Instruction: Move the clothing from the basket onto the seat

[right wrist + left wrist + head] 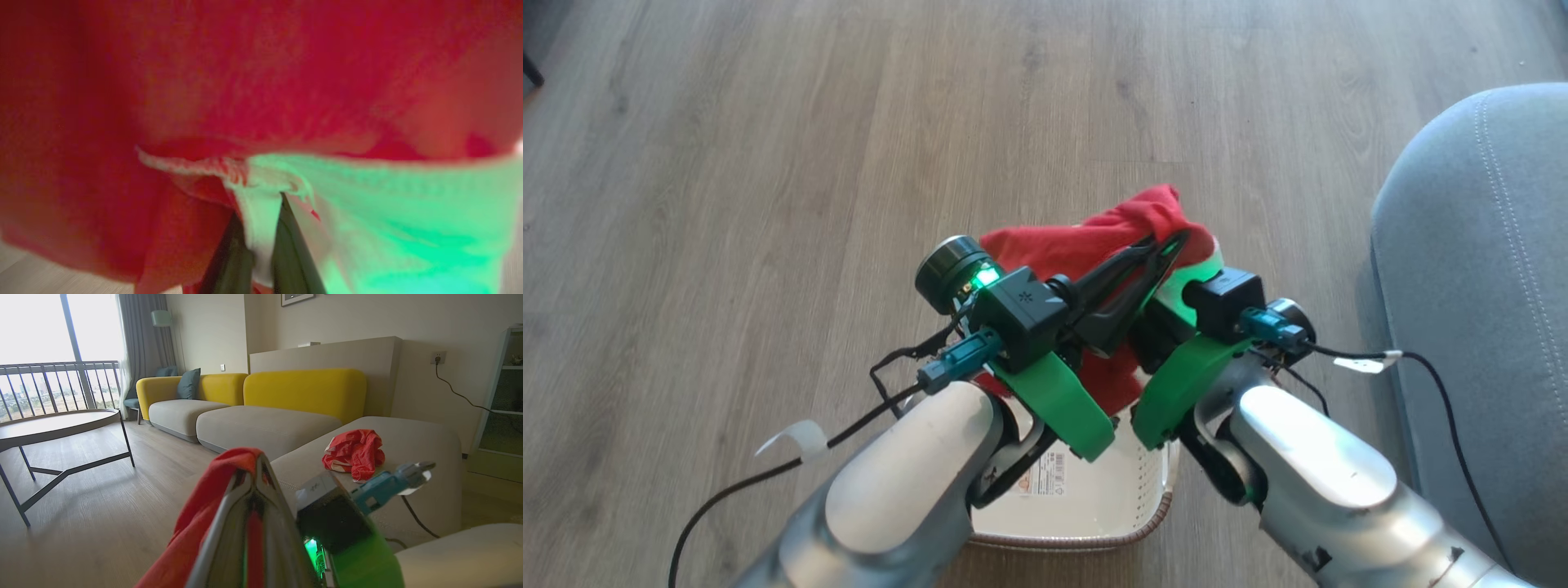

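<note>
A red garment (1094,241) hangs bunched between both grippers, above the cream-white basket (1094,498), whose labelled bottom shows below my forearms. My left gripper (1172,243) is shut on its red fabric, which drapes over the fingers (229,522) in the left wrist view. My right gripper (261,204) is shut on a white edge of the same garment (265,73). The grey seat (1486,269) stands right of the basket. A second red garment with white parts (354,453) lies crumpled on the seat (416,437).
Wooden floor (768,163) surrounds the basket. A round coffee table on dark legs (53,424) stands to the left in the left wrist view, with a yellow-backed sofa (286,392) behind. Loose cables (1437,376) hang from both wrists. The right wrist's camera block (331,514) sits close beside my left fingers.
</note>
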Controlling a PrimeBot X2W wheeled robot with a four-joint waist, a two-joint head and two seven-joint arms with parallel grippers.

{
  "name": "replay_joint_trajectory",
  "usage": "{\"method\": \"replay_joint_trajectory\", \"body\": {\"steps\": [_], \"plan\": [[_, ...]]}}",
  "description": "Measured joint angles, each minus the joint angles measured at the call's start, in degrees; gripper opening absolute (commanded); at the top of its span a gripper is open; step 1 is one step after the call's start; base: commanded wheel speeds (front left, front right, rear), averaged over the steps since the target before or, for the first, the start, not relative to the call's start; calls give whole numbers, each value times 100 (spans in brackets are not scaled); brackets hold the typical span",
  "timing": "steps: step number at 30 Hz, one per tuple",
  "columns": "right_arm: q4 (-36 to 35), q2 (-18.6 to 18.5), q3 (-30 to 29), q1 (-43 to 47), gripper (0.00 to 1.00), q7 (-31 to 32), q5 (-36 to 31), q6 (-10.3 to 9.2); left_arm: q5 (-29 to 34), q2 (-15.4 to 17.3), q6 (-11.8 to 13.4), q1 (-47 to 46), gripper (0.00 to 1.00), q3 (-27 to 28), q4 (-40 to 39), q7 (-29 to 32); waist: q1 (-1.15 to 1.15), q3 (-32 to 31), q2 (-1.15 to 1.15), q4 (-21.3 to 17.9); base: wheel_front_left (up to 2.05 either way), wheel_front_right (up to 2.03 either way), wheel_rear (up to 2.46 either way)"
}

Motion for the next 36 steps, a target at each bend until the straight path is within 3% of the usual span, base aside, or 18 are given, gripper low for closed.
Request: {"method": "replay_joint_trajectory", "body": {"steps": [3,4,5,6,7,8,23,36], "plan": [[-105,-4,-177,35,0,0,-105,0,-11,2,3,1,0,11,90,-31,0,6,0,-60,0,0,0],[-137,-7,-230,43,0,0,-136,0,-33,2,4,1,18,20,124,-32,0,7,0,-84,0,0,0],[-137,-7,-230,43,0,0,-136,0,-33,2,4,1,18,20,124,-32,0,7,0,-84,0,0,0],[-175,-8,-293,54,0,0,-168,0,-33,5,4,1,44,26,159,-34,0,7,0,-110,0,0,0],[-215,-11,-357,68,0,0,-194,0,-33,8,5,3,77,30,192,-48,0,5,0,-139,0,0,0],[-258,-16,-417,94,0,0,-197,0,-33,9,7,4,100,32,223,-58,0,5,0,-169,0,0,0],[-1256,-85,-1830,745,0,1,-657,0,-31,162,7,87,100,180,961,-120,0,89,0,-862,0,0,0],[-1757,-125,-2520,1047,0,0,-849,0,85,248,0,449,100,505,1045,-125,0,192,0,-2122,0,0,0]]}}
